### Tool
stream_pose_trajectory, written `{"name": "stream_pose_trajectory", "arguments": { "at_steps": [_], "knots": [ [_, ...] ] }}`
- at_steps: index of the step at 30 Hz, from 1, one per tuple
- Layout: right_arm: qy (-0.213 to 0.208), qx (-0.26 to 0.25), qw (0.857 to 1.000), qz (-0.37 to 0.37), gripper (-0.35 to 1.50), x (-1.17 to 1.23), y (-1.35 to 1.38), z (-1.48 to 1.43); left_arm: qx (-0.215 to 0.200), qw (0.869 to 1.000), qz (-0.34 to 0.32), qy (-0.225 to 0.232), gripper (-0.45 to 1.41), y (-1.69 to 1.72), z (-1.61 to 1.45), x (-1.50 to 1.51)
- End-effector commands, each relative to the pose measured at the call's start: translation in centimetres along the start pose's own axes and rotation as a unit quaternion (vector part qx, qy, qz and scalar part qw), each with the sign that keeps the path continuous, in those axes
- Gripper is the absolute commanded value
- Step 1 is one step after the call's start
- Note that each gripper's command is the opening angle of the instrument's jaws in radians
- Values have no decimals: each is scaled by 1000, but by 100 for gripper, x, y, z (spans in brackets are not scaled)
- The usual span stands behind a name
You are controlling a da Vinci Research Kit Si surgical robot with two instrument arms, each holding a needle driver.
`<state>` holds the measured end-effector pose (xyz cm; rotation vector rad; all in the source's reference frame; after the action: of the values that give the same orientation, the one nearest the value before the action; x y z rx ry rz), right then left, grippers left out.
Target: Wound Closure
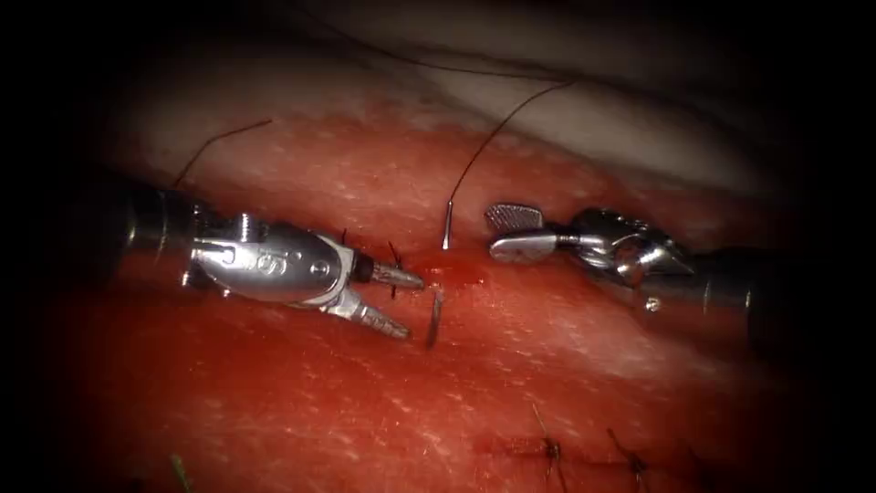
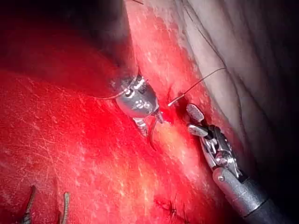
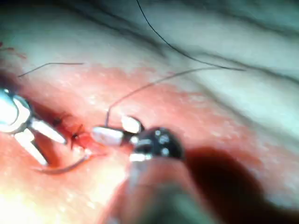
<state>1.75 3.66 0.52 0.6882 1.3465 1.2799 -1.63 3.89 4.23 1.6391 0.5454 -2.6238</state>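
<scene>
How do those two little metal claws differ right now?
The left tool comes in from the left, both jaws pointing toward the needle; the right tool comes from the right, one jaw tipped up so its ridged face shows. The left tool's tip lies beside the needle's lower end, the right tool's beside its upper end. Both are open and hold nothing; the needle sits in the tissue.

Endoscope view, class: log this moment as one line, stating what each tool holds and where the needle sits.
left tool: open, holds nothing | right tool: open, holds nothing | needle: in tissue, both ends out | thread: trails from needle
</scene>
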Motion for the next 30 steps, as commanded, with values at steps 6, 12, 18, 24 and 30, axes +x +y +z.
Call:
{"name": "stream_pose_trajectory", "arguments": {
  "at_steps": [6, 12, 18, 24, 30],
  "knots": [
    [1, 2, 1000, -1, 125, -2, 2, 9, -7, 1000, 14, -1, 60, 11, 20, -18],
    [1, 3, 1000, -2, 126, -5, 1, 8, -12, 1000, 21, 2, 60, 13, 35, -19],
    [3, 1, 1000, -5, 126, -8, 6, 6, -1, 998, 31, 48, 60, 11, 32, -16],
    [4, 1, 1000, -6, 126, -10, 7, 6, 1, 998, 35, 57, 60, 11, 37, -19],
    [5, 0, 1000, -6, 126, -11, 7, 6, 5, 997, 40, 61, 59, 10, 44, -27]
  ]
}}
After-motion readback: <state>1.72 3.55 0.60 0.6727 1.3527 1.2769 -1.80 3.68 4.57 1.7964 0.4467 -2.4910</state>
